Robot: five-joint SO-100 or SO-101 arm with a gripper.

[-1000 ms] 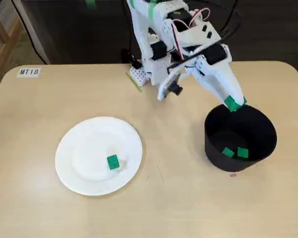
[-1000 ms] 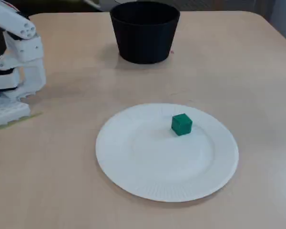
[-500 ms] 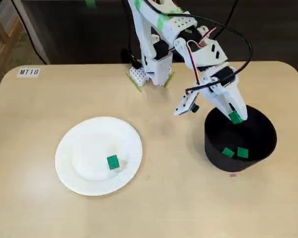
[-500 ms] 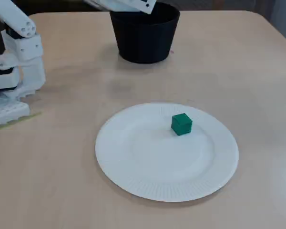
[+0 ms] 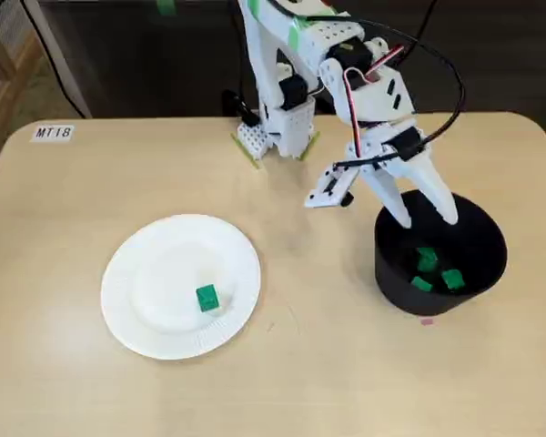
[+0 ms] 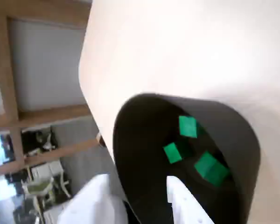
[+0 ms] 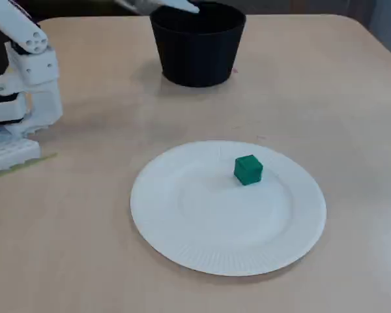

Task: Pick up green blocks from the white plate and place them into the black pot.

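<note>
My gripper (image 5: 426,218) hangs open over the black pot (image 5: 387,264), its two white fingers spread above the far side of its mouth with nothing between them. Three green blocks (image 5: 427,260) lie on the pot's floor, and the wrist view shows the same green blocks (image 6: 187,126) inside the pot (image 6: 245,140). One green block (image 5: 207,298) rests on the white plate (image 5: 146,273), right of its middle. In the low fixed view that block (image 7: 248,169) sits on the plate (image 7: 182,222), with the pot (image 7: 197,55) behind and only a fingertip (image 7: 176,6) showing at the rim.
The arm's white base (image 5: 275,127) stands at the table's far edge, also seen as the base (image 7: 19,98) at the left of the low fixed view. A label reading MT18 (image 5: 53,132) is stuck near the far left corner. A small pink mark (image 5: 427,320) lies in front of the pot.
The gripper, which carried a green block over the pot's rim, has opened. The block has dropped into the pot, where three now lie. The block on the plate has not moved.
</note>
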